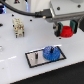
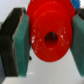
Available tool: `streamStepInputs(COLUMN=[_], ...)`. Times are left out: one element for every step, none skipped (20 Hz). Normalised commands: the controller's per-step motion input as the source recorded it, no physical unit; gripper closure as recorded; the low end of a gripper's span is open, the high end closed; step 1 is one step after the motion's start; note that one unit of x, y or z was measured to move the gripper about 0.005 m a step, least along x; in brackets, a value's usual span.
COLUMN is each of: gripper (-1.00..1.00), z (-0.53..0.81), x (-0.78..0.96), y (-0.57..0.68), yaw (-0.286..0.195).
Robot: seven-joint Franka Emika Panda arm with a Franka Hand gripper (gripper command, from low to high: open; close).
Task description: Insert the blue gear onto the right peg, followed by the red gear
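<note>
Item: tool (image 1: 65,31), one, on the single arm, raised above the white tabletop (image 1: 15,65) toward the exterior view's right. Its two teal-padded fingers (image 2: 22,40) are partly closed and clamp the small round red plastic gear with toothed rim and raised hub (image 2: 50,36). In the wrist view the pads press on opposite sides of the raised hub, and the centre bore faces the camera.

Item: wide flat bright-blue plastic gear with toothed rim and raised hub (image 1: 50,53), one. It lies on the grey rectangular black-rimmed plate (image 1: 35,62), at the end nearer the exterior view's right. It appears seated where the right peg stands, with that peg's tip showing through the hub, and the first half of the task looks done.

Item: short thin dark upright pin (image 1: 36,56), one, bare, at the plate's other end.

Item: small cream-coloured blocky object (image 1: 19,27), one, well apart from the plate at the exterior view's left; its identity cannot be told.

Step in hand, as judged: carrying the red gear to the plate for insertion. Handling advice:
- Keep the gear level.
- Centre its bore directly over the bare pin before descending.
- Lower slowly and straight.
- Release only when the gear sits flat; a tilted gear could jam or slide off.
- Avoid nudging the blue gear during approach.
</note>
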Motion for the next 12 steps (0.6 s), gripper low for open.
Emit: streamStepInputs(gripper=[1.0,1.0,1.0,1.0,1.0,1.0,1.0,1.0,1.0,1.0,1.0,1.0], z=[0.03,0.0,0.01,0.01,0.01,-0.01,-0.01,-0.02,-0.08,-0.07,-0.11,-0.08], x=[0.57,0.59,0.6,0.49,0.46,0.41,0.32,0.32,0.3,0.25,0.24,0.2], y=[-0.25,-0.24,-0.24,-0.22,-0.22,-0.21,-0.25,-0.23,-0.21,-0.25,-0.24,-0.2], yaw=[0.0,0.0,0.0,0.0,0.0,0.0,0.0,0.0,0.0,0.0,0.0,0.0])
